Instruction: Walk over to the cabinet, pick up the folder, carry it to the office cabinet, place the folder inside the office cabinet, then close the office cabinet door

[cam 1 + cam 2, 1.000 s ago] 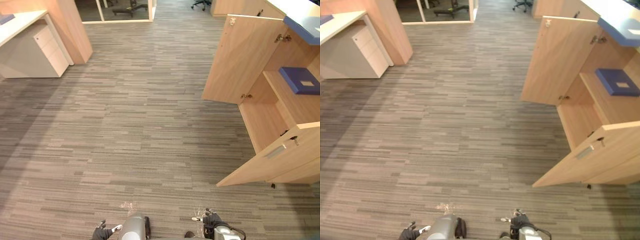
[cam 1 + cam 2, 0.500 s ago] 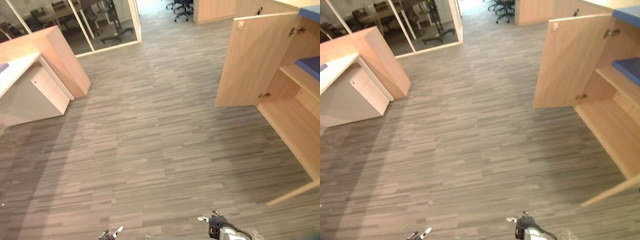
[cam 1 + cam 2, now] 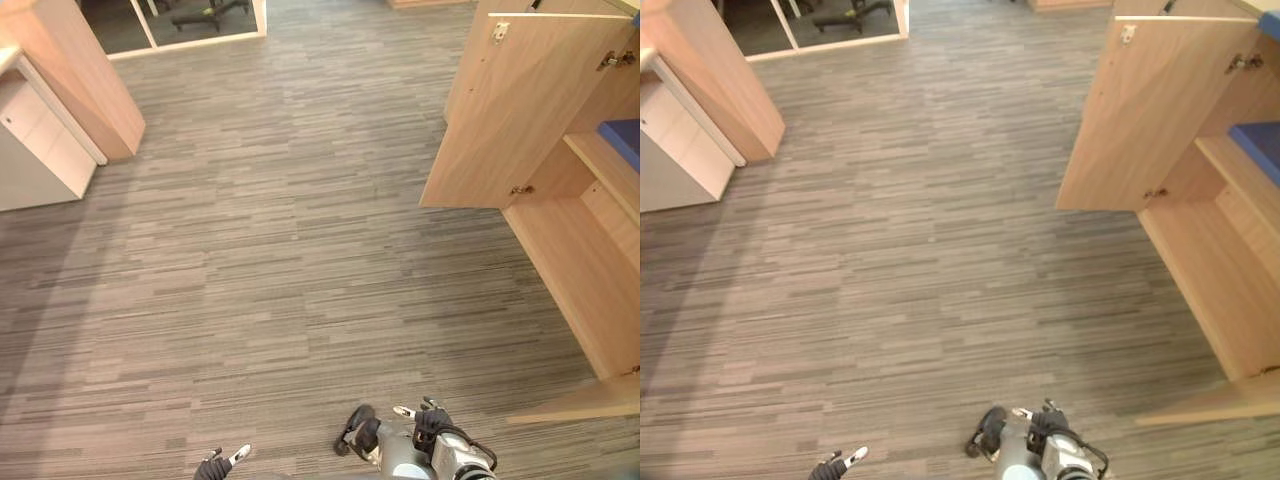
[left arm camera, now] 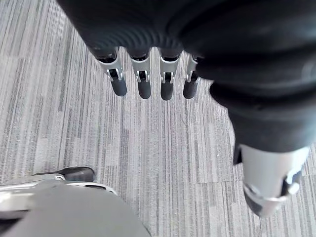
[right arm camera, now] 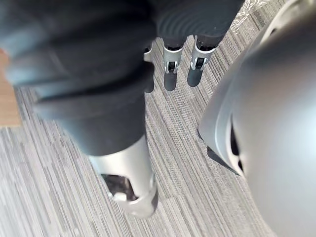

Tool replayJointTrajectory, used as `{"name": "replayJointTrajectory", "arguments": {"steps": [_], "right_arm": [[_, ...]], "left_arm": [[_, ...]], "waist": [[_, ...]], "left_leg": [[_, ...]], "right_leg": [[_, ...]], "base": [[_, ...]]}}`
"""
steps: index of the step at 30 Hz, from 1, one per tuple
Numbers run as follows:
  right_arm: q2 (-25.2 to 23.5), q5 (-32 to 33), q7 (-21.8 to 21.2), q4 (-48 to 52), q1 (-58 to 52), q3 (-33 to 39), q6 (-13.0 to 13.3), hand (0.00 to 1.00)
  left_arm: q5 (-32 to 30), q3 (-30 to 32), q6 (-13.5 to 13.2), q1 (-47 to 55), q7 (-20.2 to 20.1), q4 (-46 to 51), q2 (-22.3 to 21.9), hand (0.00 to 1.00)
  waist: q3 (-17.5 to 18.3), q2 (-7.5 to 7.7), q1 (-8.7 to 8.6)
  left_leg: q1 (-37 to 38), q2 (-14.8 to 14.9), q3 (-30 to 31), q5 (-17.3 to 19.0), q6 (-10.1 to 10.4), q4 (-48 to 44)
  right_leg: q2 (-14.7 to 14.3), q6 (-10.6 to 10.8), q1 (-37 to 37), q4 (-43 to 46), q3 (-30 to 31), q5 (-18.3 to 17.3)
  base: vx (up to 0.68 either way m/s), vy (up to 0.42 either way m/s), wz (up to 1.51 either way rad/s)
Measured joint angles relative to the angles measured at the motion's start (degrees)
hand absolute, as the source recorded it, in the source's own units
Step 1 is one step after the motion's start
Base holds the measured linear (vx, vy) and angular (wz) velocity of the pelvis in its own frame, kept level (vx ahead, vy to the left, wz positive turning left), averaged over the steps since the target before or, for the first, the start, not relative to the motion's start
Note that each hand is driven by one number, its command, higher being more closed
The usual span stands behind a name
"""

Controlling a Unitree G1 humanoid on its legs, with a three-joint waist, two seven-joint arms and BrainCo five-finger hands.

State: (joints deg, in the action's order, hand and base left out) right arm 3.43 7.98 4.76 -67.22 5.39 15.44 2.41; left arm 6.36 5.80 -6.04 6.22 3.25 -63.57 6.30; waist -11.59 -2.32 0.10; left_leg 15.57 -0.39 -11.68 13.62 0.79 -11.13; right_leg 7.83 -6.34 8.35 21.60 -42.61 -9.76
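A blue folder lies flat on the upper shelf inside the open wooden office cabinet at the right edge of the eye views. The cabinet's left door stands swung wide open toward the room. The bottom edge of its right door also juts out, near the floor at the lower right. My left hand hangs over the carpet with straight fingers, holding nothing. My right hand hangs the same way, fingers straight and empty. Both hands are low in the eye views, well short of the cabinet.
Grey striped carpet stretches between me and the cabinet. A white drawer unit and a wooden partition stand at the far left. A glass wall runs along the back.
The whole picture has shifted as the camera moved: the cabinet sits further to the right edge and the drawer unit further left. Both hands stay hanging and empty.
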Motion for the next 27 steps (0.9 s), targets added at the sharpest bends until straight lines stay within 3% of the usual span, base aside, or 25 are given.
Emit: {"name": "replayJointTrajectory", "arguments": {"steps": [1,2,4,6,9,12,14,16,18,19,20,21,22,23,25,27], "right_arm": [[-0.24,0.12,0.00,0.02,-1.00,0.75,0.03,0.00],[-0.22,0.27,-0.01,0.01,-2.17,0.52,0.01,0.00],[0.35,1.18,-0.03,-0.41,-2.78,-0.64,0.04,0.00],[0.72,1.72,-0.06,-1.73,-2.91,-1.41,-0.02,0.00],[1.52,2.06,-0.05,-3.54,-2.99,-1.12,-0.26,0.00],[2.05,1.99,-0.08,-3.86,-2.58,-1.84,-0.25,0.00],[2.05,1.98,-0.08,-4.15,-2.71,-2.06,-0.23,0.00],[1.98,1.97,-0.07,-4.47,-3.26,-2.04,-0.19,0.00],[2.24,2.00,-0.06,-4.42,-3.53,-1.99,-0.14,0.00],[2.50,1.94,-0.06,-4.40,-3.89,-1.99,-0.12,0.00],[2.67,2.00,-0.09,-4.35,-4.15,-1.94,-0.08,0.00],[3.00,1.95,-0.14,-4.35,-4.76,-1.94,-0.06,0.00],[3.06,1.97,-0.17,-4.29,-5.02,-1.89,-0.02,0.00],[1.91,1.94,-0.31,-4.27,-5.20,-1.73,-0.04,0.00],[0.37,1.86,-0.72,-4.31,-5.12,-1.43,-0.05,0.00],[0.43,1.76,-1.04,-4.29,-5.08,-1.51,-0.09,0.00]], "left_arm": [[0.56,0.68,-0.04,0.14,-0.01,0.24,0.01,0.00],[1.32,1.67,-0.08,0.65,-0.03,0.31,-0.11,0.00],[3.12,3.46,-0.02,1.70,-0.26,0.22,-0.71,0.00],[4.34,4.80,-0.01,2.19,-0.39,0.22,-1.24,0.00],[5.81,6.41,-0.08,2.63,-0.38,1.26,-1.68,0.00],[6.42,6.43,-0.70,3.51,-0.31,2.51,-2.19,0.00],[6.91,6.48,-1.02,4.14,-0.22,3.07,-2.45,0.00],[7.18,7.09,-1.09,4.58,0.12,3.20,-2.75,0.00],[7.20,7.28,-1.13,4.89,0.37,3.23,-2.96,0.00],[7.31,7.58,-1.16,5.25,0.80,3.23,-3.42,0.00],[7.48,7.81,-1.18,5.74,0.99,3.09,-3.87,0.00],[7.67,8.06,-1.18,6.13,1.32,2.64,-4.43,0.00],[7.74,8.42,-1.15,6.42,1.46,2.12,-4.68,0.00],[8.82,8.80,-1.19,6.47,1.65,2.02,-3.71,0.00],[9.85,8.85,-1.33,6.23,1.70,2.14,-2.53,0.00],[10.31,8.83,-1.31,6.21,1.76,1.65,-2.51,0.00]], "waist": [[0.36,0.42,-0.05],[1.19,0.26,-0.12],[1.70,-0.44,-0.13],[1.61,-0.30,0.34],[0.90,0.69,1.53],[0.84,0.60,2.29],[0.86,0.55,2.36],[0.86,0.51,2.35],[0.96,0.33,2.36],[1.12,-0.08,2.62],[1.43,-0.64,2.72],[2.02,-1.53,2.69],[2.42,-2.04,2.70],[3.10,-0.43,2.94],[3.81,1.79,3.06],[4.72,2.25,3.66]], "left_leg": [[-2.84,1.29,-0.93,0.36,0.61,-8.45],[-8.11,4.02,-1.72,-0.88,2.36,-22.23],[-15.93,9.36,-2.97,-2.82,6.13,-40.86],[-19.95,13.18,-5.89,-2.16,5.08,-47.58],[-23.79,13.35,-6.24,-0.39,2.66,-43.07],[-27.41,11.58,0.48,-0.25,2.50,-28.54],[-27.64,10.61,8.97,-1.39,3.61,-14.13],[-27.51,10.47,15.36,-2.92,4.42,-6.08],[-27.23,9.42,21.14,-4.61,6.31,-1.66],[-26.17,8.16,24.92,-6.12,7.86,-0.21],[-24.98,7.42,26.37,-7.18,7.83,0.02],[-23.30,6.94,26.93,-8.71,7.66,0.06],[-22.84,6.60,26.74,-12.88,8.17,0.01],[-21.96,4.19,23.23,-14.08,7.50,-0.55],[-20.61,1.19,18.74,-13.64,5.47,1.18],[-18.99,-1.11,13.25,-12.85,3.15,2.73]], "right_leg": [[-1.06,0.16,-2.07,-2.18,0.04,-0.09],[-3.40,0.10,-4.74,-5.92,0.86,0.42],[-7.91,-0.47,-8.25,-10.92,4.26,1.48],[-10.43,0.05,-10.91,-14.10,7.90,1.76],[-10.56,0.16,-15.32,-16.46,13.56,2.52],[-9.73,0.87,-17.28,-17.33,18.89,2.53],[-9.21,2.06,-18.13,-17.43,21.79,2.12],[-8.78,3.36,-18.97,-17.17,24.04,1.54],[-8.00,5.15,-19.77,-17.08,25.97,1.10],[-7.07,7.13,-20.38,-17.05,27.90,0.79],[-6.58,8.46,-20.97,-17.04,29.27,0.47],[-6.17,9.94,-21.59,-17.03,30.78,0.03],[-5.59,10.74,-21.79,-16.71,31.96,-0.44],[-1.67,13.36,-21.10,-15.25,33.75,-1.81],[2.96,14.89,-19.44,-14.29,35.47,-1.59],[6.65,16.67,-17.32,-14.17,38.28,-0.27]], "base": [[0.33,-0.312,-0.09],[0.27,-0.226,-0.33],[0.29,-0.094,-0.84],[0.36,-0.027,-1.10],[0.35,-0.011,-1.07],[0.21,0.038,-0.87],[0.25,0.113,-0.74],[0.25,0.183,-0.62],[0.30,0.319,-0.59],[0.31,0.444,-0.67],[0.27,0.420,-0.83],[0.23,0.380,-0.71],[0.28,0.505,-0.90],[0.26,0.478,-0.79],[0.23,0.450,-0.92],[0.17,0.402,-1.15]]}}
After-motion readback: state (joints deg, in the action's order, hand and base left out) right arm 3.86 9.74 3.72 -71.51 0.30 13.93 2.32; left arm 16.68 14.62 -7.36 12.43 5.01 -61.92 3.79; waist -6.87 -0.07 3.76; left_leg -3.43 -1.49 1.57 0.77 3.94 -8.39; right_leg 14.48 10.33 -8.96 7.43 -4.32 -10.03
